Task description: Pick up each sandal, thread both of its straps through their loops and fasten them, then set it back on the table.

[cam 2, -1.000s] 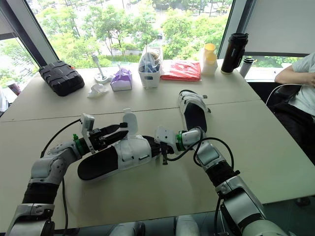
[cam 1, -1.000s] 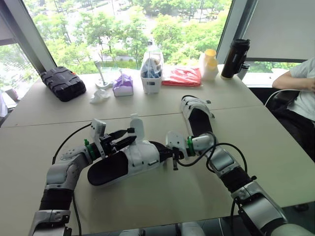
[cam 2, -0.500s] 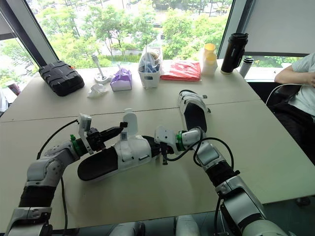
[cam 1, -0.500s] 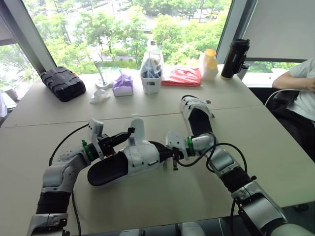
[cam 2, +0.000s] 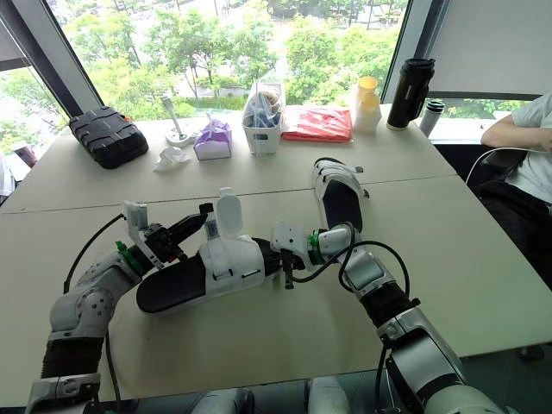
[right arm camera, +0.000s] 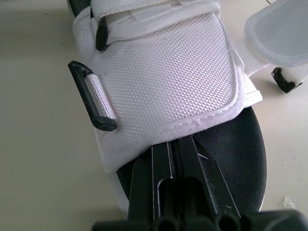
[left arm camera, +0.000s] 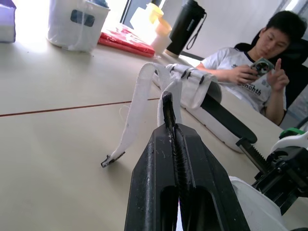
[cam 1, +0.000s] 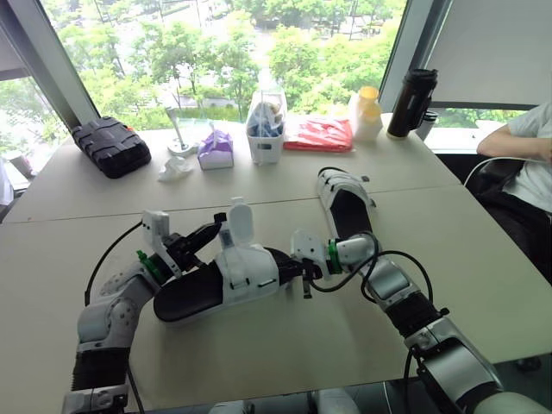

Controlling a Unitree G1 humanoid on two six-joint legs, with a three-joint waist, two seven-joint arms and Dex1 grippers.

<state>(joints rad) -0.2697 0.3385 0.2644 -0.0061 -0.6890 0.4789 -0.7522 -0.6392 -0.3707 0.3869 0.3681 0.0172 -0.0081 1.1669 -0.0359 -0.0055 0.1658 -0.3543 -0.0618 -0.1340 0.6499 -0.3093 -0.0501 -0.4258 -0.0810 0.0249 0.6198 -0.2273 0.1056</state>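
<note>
Risk, strap: you hold the strap only at the very fingertips, so I judge a sideways pull could slip it out and let it flop back over the upper.
Risk, threading: the black loop sits low on the side of the white upper, and the strap's free end hangs loose. It may miss the slot or fold.
Risk, sandal: a hard pull may twist the near sandal out of your other grip.
Risk, neighbour: the far sandal lies just beyond your right arm, so a wide swing could nudge it.
Left end effector: clenched, pinching the strap upright above the near sandal.
Right end effector: clamped on the near sandal's end, under the upper's edge.
Sandal position: on the table, between both end effectors.
</note>
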